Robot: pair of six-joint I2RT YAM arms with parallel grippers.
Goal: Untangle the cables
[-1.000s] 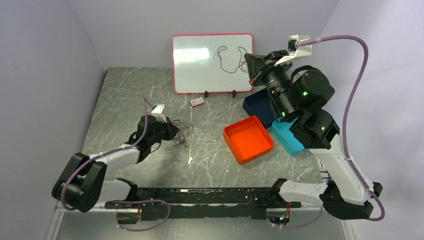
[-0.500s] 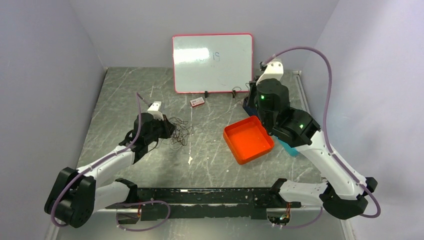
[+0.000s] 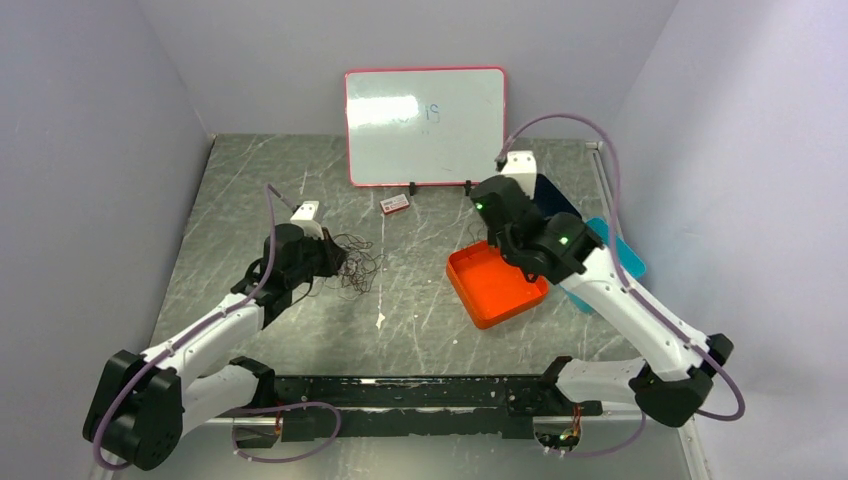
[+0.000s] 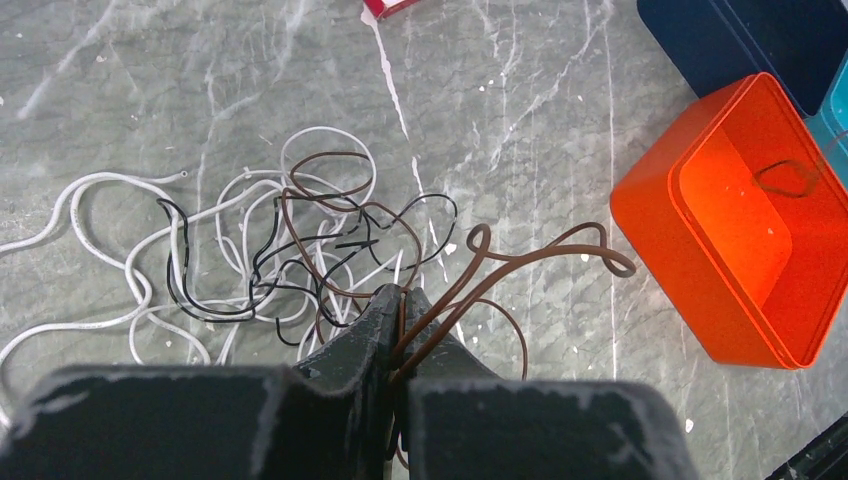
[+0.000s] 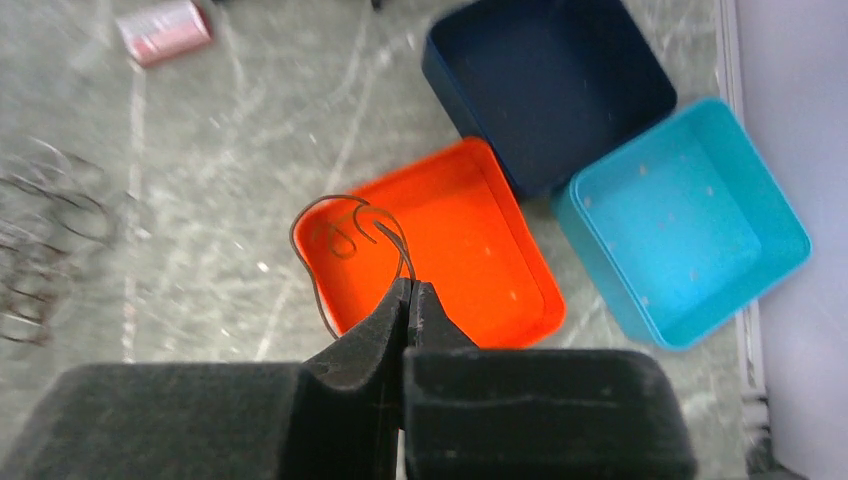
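Note:
A tangle of thin white, black and brown cables (image 4: 270, 250) lies on the grey table, left of centre (image 3: 358, 268). My left gripper (image 4: 403, 300) is shut on a brown cable (image 4: 520, 255) at the tangle; it shows in the top view (image 3: 335, 262) too. My right gripper (image 5: 410, 290) is shut on one thin dark cable (image 5: 345, 215), whose curly loops hang over the far left corner of the orange tray (image 5: 470, 240). In the top view the right gripper (image 3: 497, 225) is above that tray's (image 3: 462, 285) far edge.
A dark blue tray (image 5: 548, 90) and a teal tray (image 5: 680, 220) sit right of the orange one. A whiteboard (image 3: 425, 125) stands at the back, with a small red and white box (image 3: 395, 204) in front of it. Side walls are close.
My right arm has swung down from high by the whiteboard to over the orange tray, carrying the thin dark cable. My left gripper has stayed at the tangle, shifting only slightly.

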